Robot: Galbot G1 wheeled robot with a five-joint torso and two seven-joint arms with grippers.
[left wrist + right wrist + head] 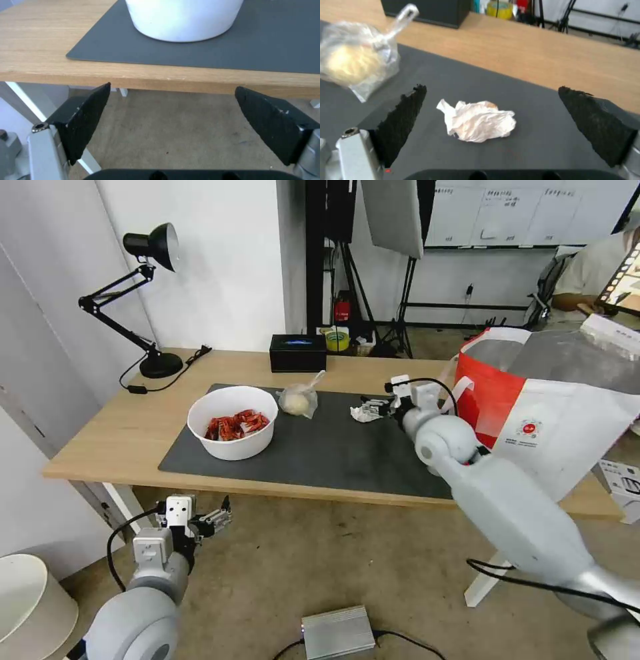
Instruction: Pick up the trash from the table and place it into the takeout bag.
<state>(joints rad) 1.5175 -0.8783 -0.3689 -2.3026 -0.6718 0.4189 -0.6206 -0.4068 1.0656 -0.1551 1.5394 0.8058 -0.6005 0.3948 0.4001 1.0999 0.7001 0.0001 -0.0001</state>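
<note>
Head view and both wrist views, one instant. We see the right gripper (375, 409) reached out over the dark grey mat (333, 447) of the table (100, 440), just beside the crumpled tissue (363, 412). In its wrist view the two black fingers (403, 120) stand wide apart with the tissue (478, 120) lying on the mat between them, touched by neither — the gripper holds nothing.

To the left of the tissue, toward the far edge of the mat, we note the small knotted clear bag (300, 399) with something pale yellow inside. Farther left, the white bowl (232, 421) with red shells stands on the mat near its near-left corner.

The takeout bag (547, 413), white and red with a silver lining, stands open at the right end of the table, just beyond the right arm.

The left gripper (217, 519) hangs just off the near edge of the table, slightly above its top, in front of the bowl; its fingers (85, 117) are spread wide and empty — its wrist view looks forward and down over the table edge to the base of the bowl (183, 20).

At the far side we mark a black box (298, 353) and, at the far left, a black desk lamp (143, 300).
</note>
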